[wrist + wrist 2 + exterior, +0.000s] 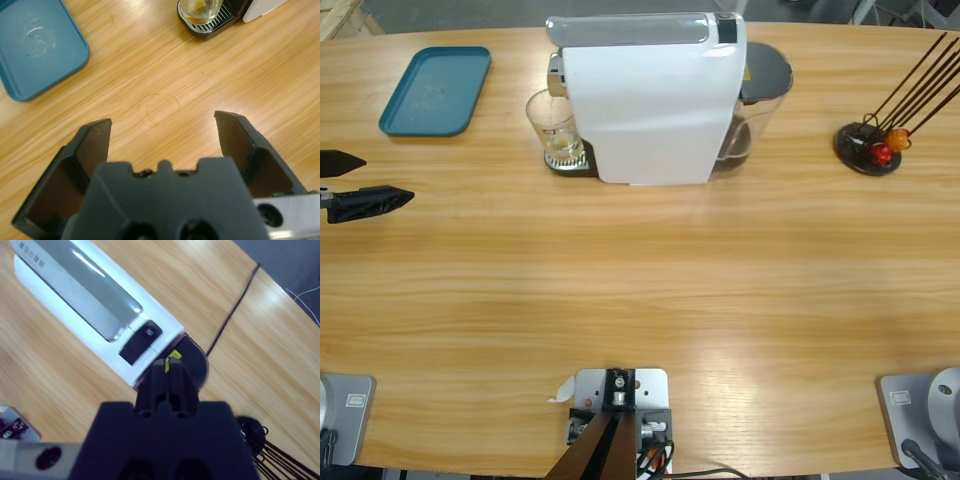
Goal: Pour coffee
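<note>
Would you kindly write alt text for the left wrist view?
The left gripper hovers open over bare wooden table. Ahead, a small clear glass tumbler with no coffee in it yet stands on the black drip grate; a teal plastic tray lies empty at upper left.

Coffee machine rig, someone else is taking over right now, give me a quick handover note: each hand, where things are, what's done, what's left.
Left hand: open, empty, over bare table at the left edge, facing the glass.
Right hand: shut, empty, above the back of the white coffee machine near its black button; not seen in the high view.
Glass tumbler: upright on the machine's drip tray, no coffee in it yet.
Blue tray: far left, nothing on it.
Done: the glass is in place on the drip tray.
Left: pour coffee into the glass, then probably take the glass off the drip tray; nothing grips it yet.
</note>
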